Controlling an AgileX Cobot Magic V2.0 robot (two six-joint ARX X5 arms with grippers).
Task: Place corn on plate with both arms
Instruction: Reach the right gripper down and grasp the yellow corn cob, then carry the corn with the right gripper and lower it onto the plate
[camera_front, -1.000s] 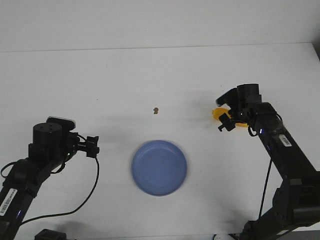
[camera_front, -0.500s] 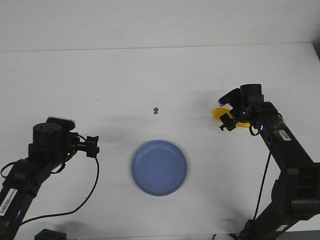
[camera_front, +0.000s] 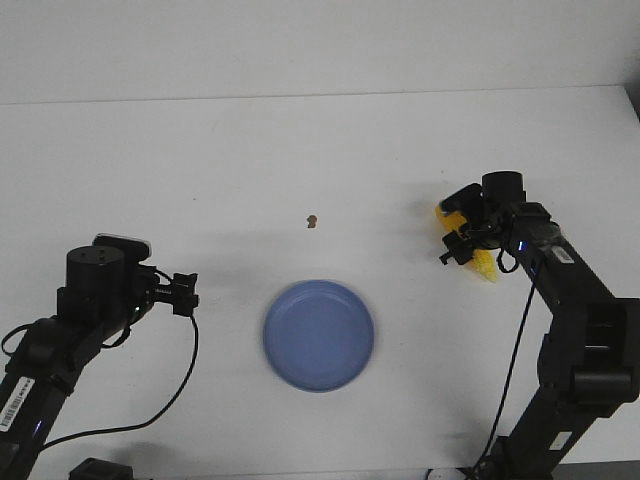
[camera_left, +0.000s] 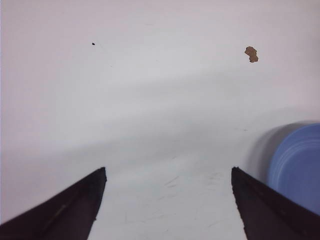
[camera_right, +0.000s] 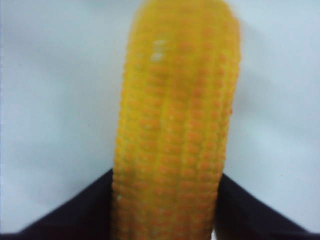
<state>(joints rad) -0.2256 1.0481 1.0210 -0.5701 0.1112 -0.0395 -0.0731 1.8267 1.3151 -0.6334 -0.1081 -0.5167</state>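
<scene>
Right gripper (camera_right: 165, 210) clamped on corn (camera_right: 177, 125) — seemingly firm; lift level toward plate (camera_front: 319, 335). Left gripper (camera_left: 167, 200) open — idle.

The plate (camera_front: 319, 335) lies on the table (camera_front: 200, 150) between the two arms, toward the front. The corn (camera_front: 484, 262) lies at the right, farther back than the plate. A small crumb (camera_front: 312, 220) lies behind the plate, near the middle.
</scene>
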